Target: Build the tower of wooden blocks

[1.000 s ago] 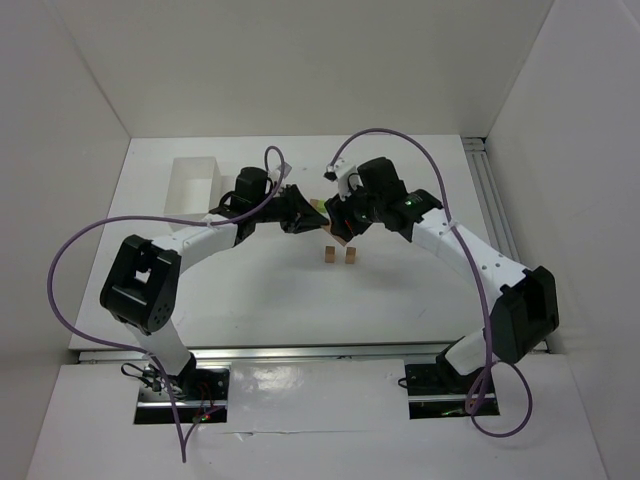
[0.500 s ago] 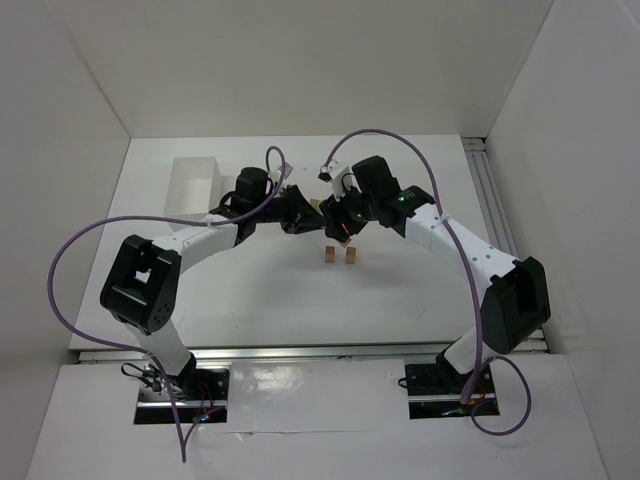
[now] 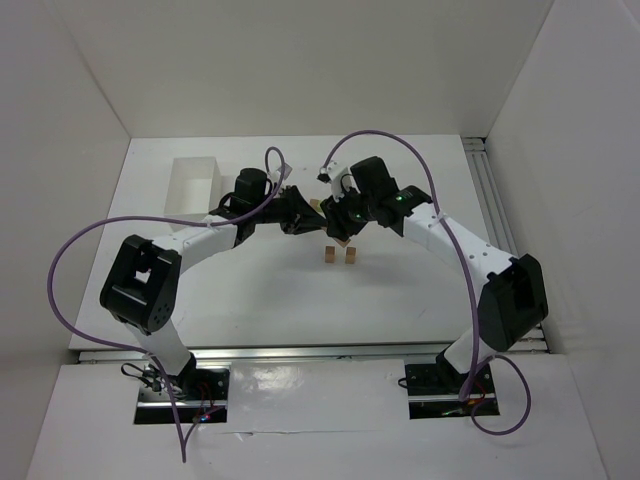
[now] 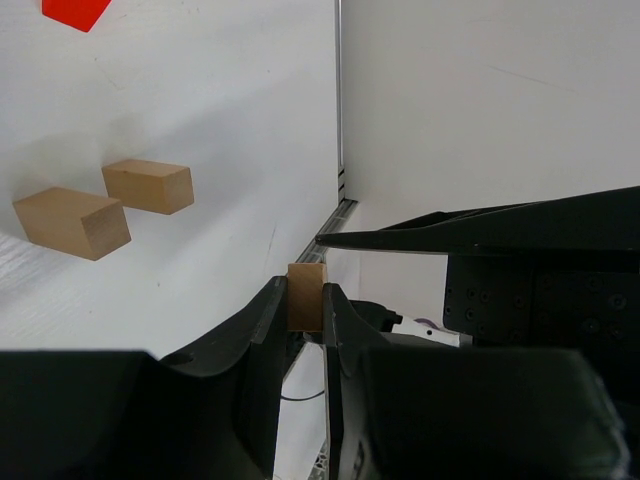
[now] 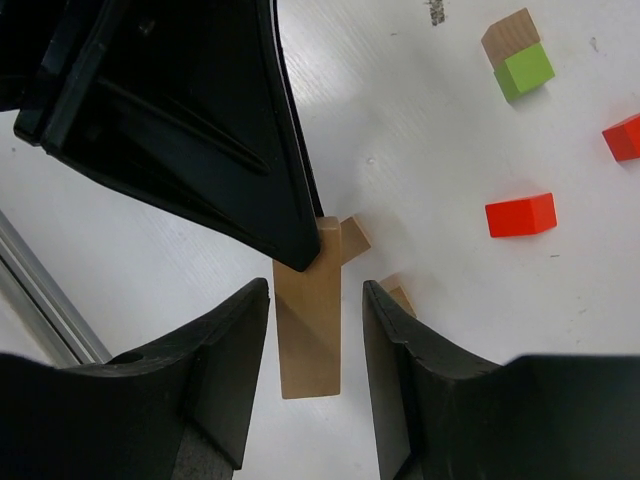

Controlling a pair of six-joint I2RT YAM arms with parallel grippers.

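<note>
My left gripper is shut on one end of a long tan stick and holds it above the table. My right gripper is open, with its jaws on either side of the stick's free end and not touching it. Below the stick, two small tan blocks stand side by side; they also show in the left wrist view. Two red blocks, a lime green block and a tan block lie loose on the table.
A white open box stands at the back left. White walls enclose the table on three sides. A metal rail runs along the right edge. Both grippers meet over the table's middle.
My right gripper has closed a little, and its open jaws now flank the stick. The left arm has barely moved.
</note>
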